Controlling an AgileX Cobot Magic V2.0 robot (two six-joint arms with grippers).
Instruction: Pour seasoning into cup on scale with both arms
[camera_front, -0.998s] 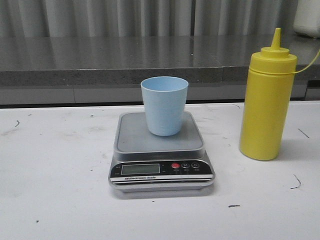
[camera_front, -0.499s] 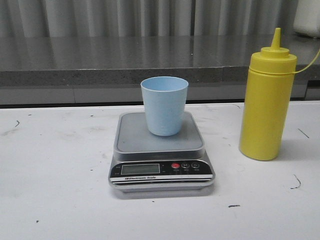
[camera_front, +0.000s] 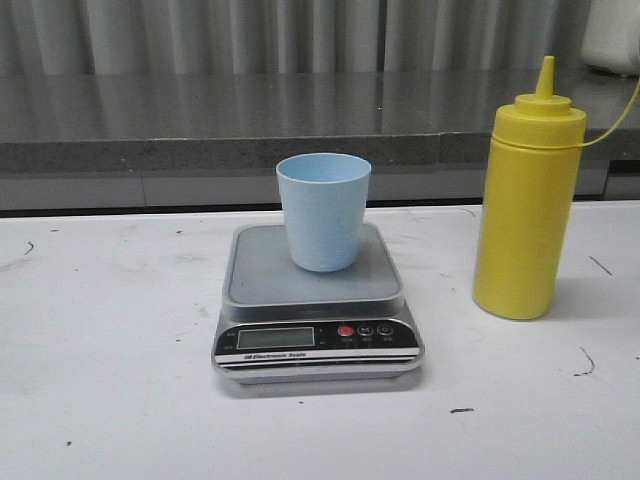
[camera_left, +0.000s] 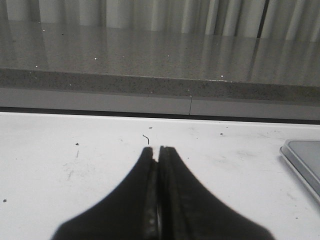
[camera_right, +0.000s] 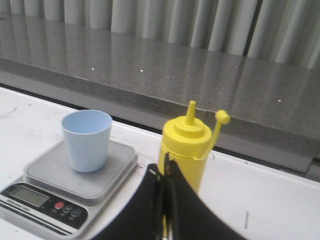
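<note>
Two pincers, and both have their fingers pressed together on nothing: the left pincer (camera_left: 154, 150) is held well above bare white tabletop (camera_front: 110, 400), off to the side of the scale (camera_front: 315, 320), and the right pincer (camera_right: 162, 167) is lined up just short of the yellow squeeze bottle (camera_front: 525, 200). That bottle stands upright on the tabletop, right of the scale and apart from it, long axis vertical, pointed nozzle aimed straight up, its little cap held up on a tether to one side. The pale blue cup (camera_front: 323, 210) sits mouth-up on the steel platform, toward the back edge. Handling call: the bottle looks like soft, smooth plastic, so it should give under pressure and could slip; mid-body looks the safest place to grip, firm but not crushing. Tall and narrow, it could tip if nudged. The cup looks light and easily knocked.
</note>
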